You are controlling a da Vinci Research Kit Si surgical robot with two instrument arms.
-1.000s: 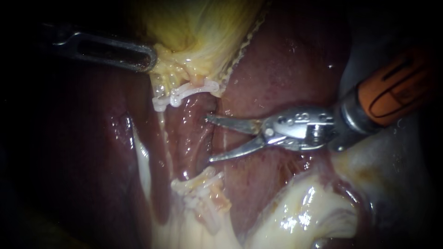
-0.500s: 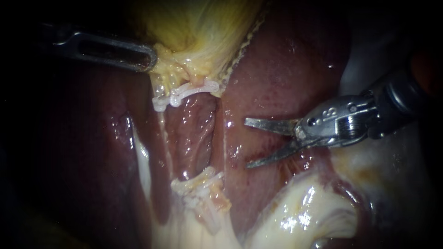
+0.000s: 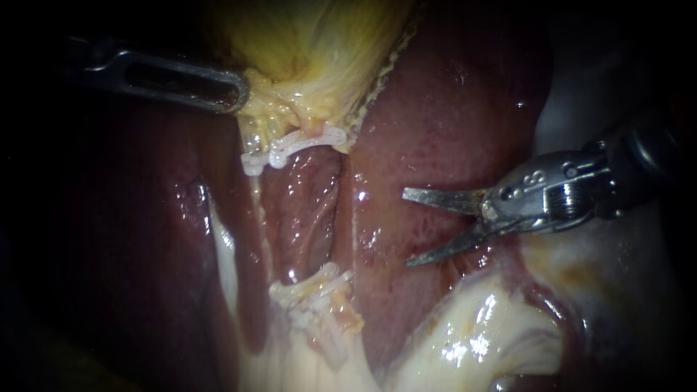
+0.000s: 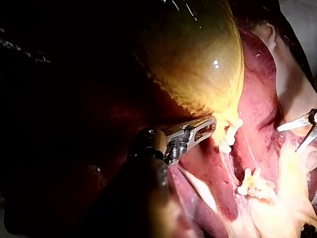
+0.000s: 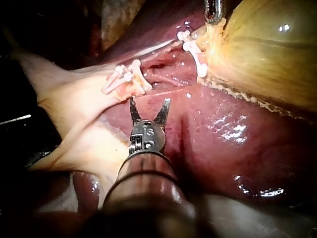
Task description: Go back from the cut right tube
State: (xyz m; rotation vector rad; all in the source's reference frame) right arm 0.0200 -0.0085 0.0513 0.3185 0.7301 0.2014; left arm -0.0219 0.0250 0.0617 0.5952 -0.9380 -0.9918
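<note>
My right instrument (image 3: 408,228) has backed rightward off the cut right tube (image 3: 301,210); blades stand wide, empty. Risk: open tips scoring the liver (image 3: 435,123) if I dip while withdrawing.

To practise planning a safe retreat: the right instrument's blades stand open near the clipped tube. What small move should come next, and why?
Probably draw the right instrument straight back along its shaft. Its open blades hang over the liver, apart from the clips, with nothing between them, so a straight pull should snag nothing.
</note>
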